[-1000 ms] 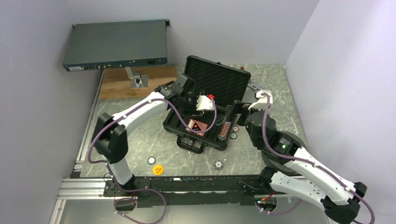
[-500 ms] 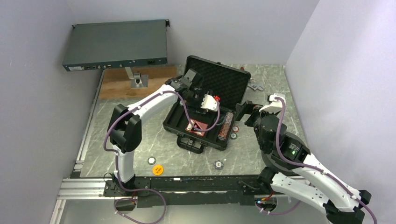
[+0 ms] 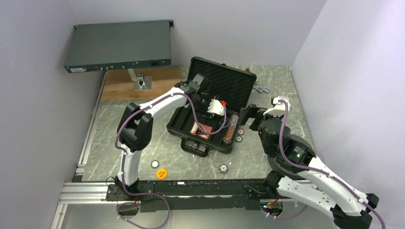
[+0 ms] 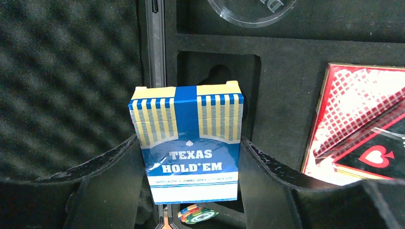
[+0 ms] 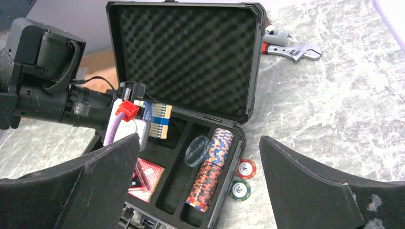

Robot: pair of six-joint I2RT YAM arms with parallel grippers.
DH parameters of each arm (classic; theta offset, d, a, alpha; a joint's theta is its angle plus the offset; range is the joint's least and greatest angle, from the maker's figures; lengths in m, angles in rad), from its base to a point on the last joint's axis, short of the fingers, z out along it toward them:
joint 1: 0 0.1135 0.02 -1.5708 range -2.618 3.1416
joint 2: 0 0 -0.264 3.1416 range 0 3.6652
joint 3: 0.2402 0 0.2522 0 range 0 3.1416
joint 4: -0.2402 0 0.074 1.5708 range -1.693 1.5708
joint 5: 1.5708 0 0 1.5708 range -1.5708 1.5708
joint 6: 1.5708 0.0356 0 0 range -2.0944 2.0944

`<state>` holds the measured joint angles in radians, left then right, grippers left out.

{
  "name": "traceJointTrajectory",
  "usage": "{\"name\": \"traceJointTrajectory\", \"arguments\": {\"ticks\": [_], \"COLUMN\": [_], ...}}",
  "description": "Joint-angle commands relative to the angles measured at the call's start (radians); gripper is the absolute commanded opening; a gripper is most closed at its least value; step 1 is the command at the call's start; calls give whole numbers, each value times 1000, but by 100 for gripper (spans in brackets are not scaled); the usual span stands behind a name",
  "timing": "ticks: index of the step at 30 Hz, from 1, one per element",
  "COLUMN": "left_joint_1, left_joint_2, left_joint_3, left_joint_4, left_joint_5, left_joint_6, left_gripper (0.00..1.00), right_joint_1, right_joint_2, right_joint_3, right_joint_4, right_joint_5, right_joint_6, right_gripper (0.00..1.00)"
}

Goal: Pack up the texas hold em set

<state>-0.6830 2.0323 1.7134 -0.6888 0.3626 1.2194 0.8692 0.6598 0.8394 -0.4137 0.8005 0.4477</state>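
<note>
Left hand [image 4: 190,148] grips a blue card deck [image 4: 186,124] over the open case [image 5: 186,52]; right hand [image 5: 199,139] spread wide, empty.

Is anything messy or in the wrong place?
Yes. Two chips lie on the table beside the case instead of inside, and a wrench behind it doesn't belong with a card game.
</note>
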Motion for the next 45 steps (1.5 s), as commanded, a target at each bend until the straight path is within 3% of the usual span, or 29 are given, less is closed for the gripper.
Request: {"name": "traceJointTrajectory", "arguments": {"ticks": [1, 9, 25, 45], "left_joint_1": [-3, -19, -35, -88], "left_joint_2": [1, 23, 70, 103], "left_joint_3": [45, 45, 60, 83], "left_joint_4": [71, 114, -17, -63], "left_joint_5": [54, 50, -15, -70], "left_joint_6": [13, 5, 84, -2], "left_gripper": [0, 0, 0, 0], "right_joint_1": [-1, -2, -2, -2], "right_joint_2": [5, 19, 27, 25], "right_joint_3": [-7, -11, -15, -8], "right_joint_4": [16, 27, 30, 18], "right_joint_5": [-8, -20, -30, -56], "right_joint_6": [5, 3, 6, 21], "right_gripper": [99, 99, 99, 99]}}
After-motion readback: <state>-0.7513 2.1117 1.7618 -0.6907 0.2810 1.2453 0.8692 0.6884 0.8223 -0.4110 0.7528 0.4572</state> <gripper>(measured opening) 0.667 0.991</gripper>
